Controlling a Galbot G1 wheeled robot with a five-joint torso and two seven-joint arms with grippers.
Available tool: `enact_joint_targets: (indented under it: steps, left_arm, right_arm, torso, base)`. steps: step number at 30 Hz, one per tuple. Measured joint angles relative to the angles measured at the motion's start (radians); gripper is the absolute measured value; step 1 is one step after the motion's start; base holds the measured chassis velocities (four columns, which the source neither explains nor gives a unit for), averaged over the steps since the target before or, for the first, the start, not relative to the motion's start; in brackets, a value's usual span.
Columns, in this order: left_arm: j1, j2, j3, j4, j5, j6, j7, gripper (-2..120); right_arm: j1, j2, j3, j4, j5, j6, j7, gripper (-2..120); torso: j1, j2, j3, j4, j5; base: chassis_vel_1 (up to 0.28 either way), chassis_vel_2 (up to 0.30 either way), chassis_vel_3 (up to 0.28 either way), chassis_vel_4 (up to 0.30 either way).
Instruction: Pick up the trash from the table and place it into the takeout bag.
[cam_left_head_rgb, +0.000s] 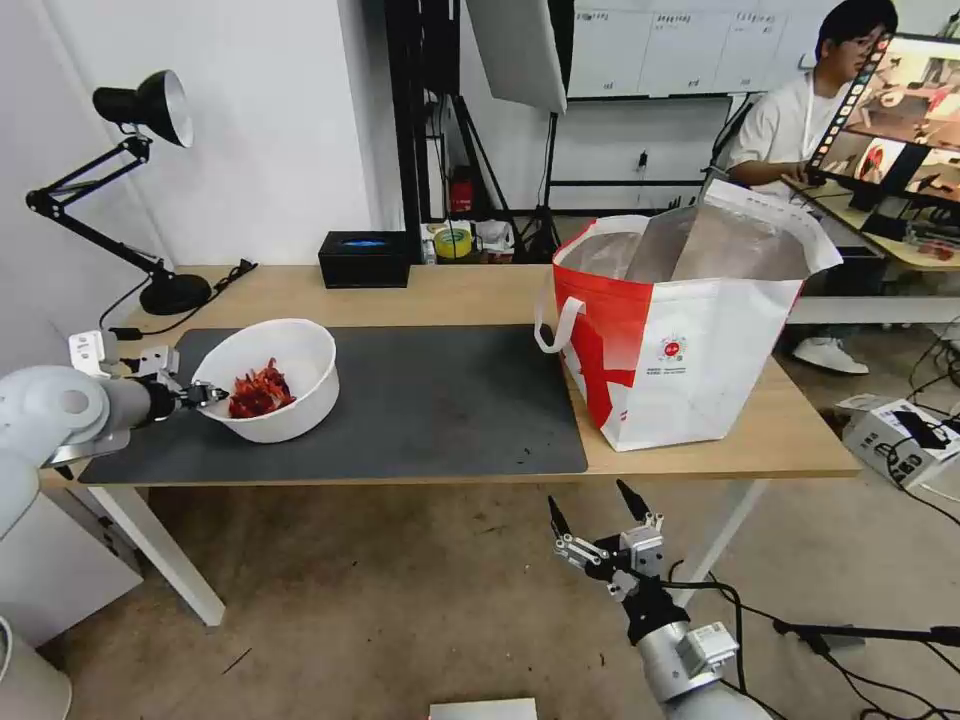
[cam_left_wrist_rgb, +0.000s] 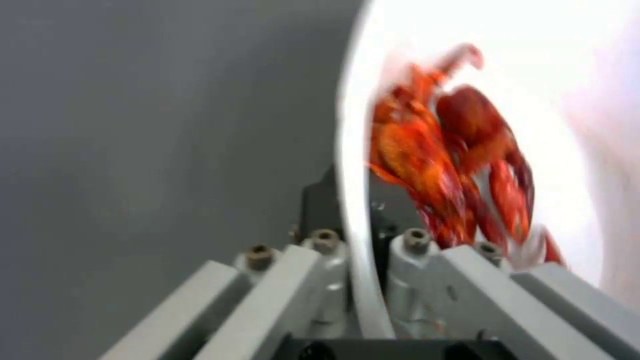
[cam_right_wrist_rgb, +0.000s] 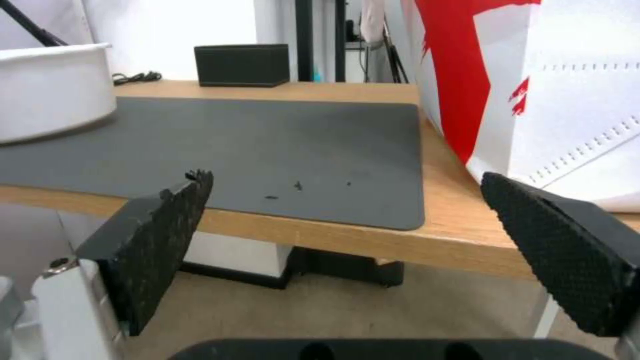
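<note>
A white round bowl (cam_left_head_rgb: 290, 370) of red scraps (cam_left_head_rgb: 258, 392) is tilted on the dark grey mat (cam_left_head_rgb: 430, 400) at the table's left. My left gripper (cam_left_head_rgb: 208, 396) is shut on the bowl's near-left rim. In the left wrist view the rim (cam_left_wrist_rgb: 350, 165) runs between the fingers, with red scraps (cam_left_wrist_rgb: 453, 160) inside the bowl. The red-and-white takeout bag (cam_left_head_rgb: 690, 370) stands open on the table's right end. My right gripper (cam_left_head_rgb: 590, 505) is held open in front of the table's front edge. Its pads (cam_right_wrist_rgb: 167, 235) face the table edge (cam_right_wrist_rgb: 320, 235), with the bowl (cam_right_wrist_rgb: 53, 90) and the bag (cam_right_wrist_rgb: 547, 90) beyond.
A black desk lamp (cam_left_head_rgb: 150, 110) stands at the back left with its cord on the tabletop. A black rectangular box (cam_left_head_rgb: 365, 258) sits at the back edge. Cables and a stand lie on the floor to the right.
</note>
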Motion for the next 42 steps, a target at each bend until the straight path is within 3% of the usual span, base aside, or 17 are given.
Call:
enact_joint_targets:
  steps: [10,18,21,22,25,26,29,30,33,34,41,42]
  left_arm:
    - [-0.054,-0.009,0.008,-0.071,-0.055,-0.003,0.010,0]
    - [-0.310,-0.020,0.143,-0.125,-0.136,-0.020,-0.006,0]
    - [-0.477,-0.073,0.252,-0.137,-0.186,-0.031,-0.030,0]
    - [-0.477,-0.073,0.252,-0.137,-0.186,-0.031,-0.030,0]
    - [-0.624,-0.150,0.353,-0.136,-0.239,-0.052,-0.063,0]
    - [-0.624,-0.150,0.353,-0.136,-0.239,-0.052,-0.063,0]
    - [-0.811,-0.259,0.449,-0.102,-0.287,-0.074,-0.093,0]
    - [-0.811,-0.259,0.449,-0.102,-0.287,-0.074,-0.093,0]
    - [-0.921,-0.361,0.514,-0.050,-0.310,-0.095,-0.112,0]
    - [-0.921,-0.361,0.514,-0.050,-0.310,-0.095,-0.112,0]
    - [-1.010,-0.589,0.605,0.069,-0.300,-0.133,-0.145,0]
    - [-1.010,-0.589,0.605,0.069,-0.300,-0.133,-0.145,0]
  right_arm:
    - [0.000,0.000,0.000,0.000,0.000,0.000,0.000,100]
    - [0.000,0.000,0.000,0.000,0.000,0.000,0.000,100]
    - [0.000,0.000,0.000,0.000,0.000,0.000,0.000,100]
    - [0.000,0.000,0.000,0.000,0.000,0.000,0.000,100]
    - [0.000,0.000,0.000,0.000,0.000,0.000,0.000,100]
    - [0.000,0.000,0.000,0.000,0.000,0.000,0.000,100]
    - [0.000,0.000,0.000,0.000,0.000,0.000,0.000,100]
    - [0.000,0.000,0.000,0.000,0.000,0.000,0.000,100]
    - [0.000,0.000,0.000,0.000,0.000,0.000,0.000,100]
    - [0.000,0.000,0.000,0.000,0.000,0.000,0.000,100]
    - [0.000,0.000,0.000,0.000,0.000,0.000,0.000,100]
    - [0.000,0.000,0.000,0.000,0.000,0.000,0.000,100]
  torso:
    - [0.000,0.000,0.000,0.0001,-0.0002]
    - [0.000,0.000,0.000,0.0000,0.0002]
    - [0.000,0.000,0.000,0.0000,0.0004]
    - [0.000,0.000,0.000,0.0000,0.0004]
    - [0.000,0.000,0.000,-0.0002,-0.0001]
    - [0.000,0.000,0.000,-0.0002,-0.0001]
    - [0.000,0.000,0.000,-0.0003,0.0006]
    - [0.000,0.000,0.000,-0.0003,0.0006]
    - [0.000,0.000,0.000,-0.0001,0.0004]
    - [0.000,0.000,0.000,-0.0001,0.0004]
    - [0.000,0.000,0.000,-0.0002,0.0004]
    - [0.000,0.000,0.000,-0.0002,0.0004]
  base:
    - [0.000,0.000,0.000,0.000]
    - [0.000,0.000,0.000,0.000]
    - [0.000,0.000,0.000,0.000]
    - [0.000,0.000,0.000,0.000]
    - [0.000,0.000,0.000,0.000]
    - [0.000,0.000,0.000,0.000]
    - [0.000,0.000,0.000,0.000]
    - [0.000,0.000,0.000,0.000]
    - [0.000,0.000,0.000,0.000]
    - [0.000,0.000,0.000,0.000]
    - [0.000,0.000,0.000,0.000]
    - [0.000,0.000,0.000,0.000]
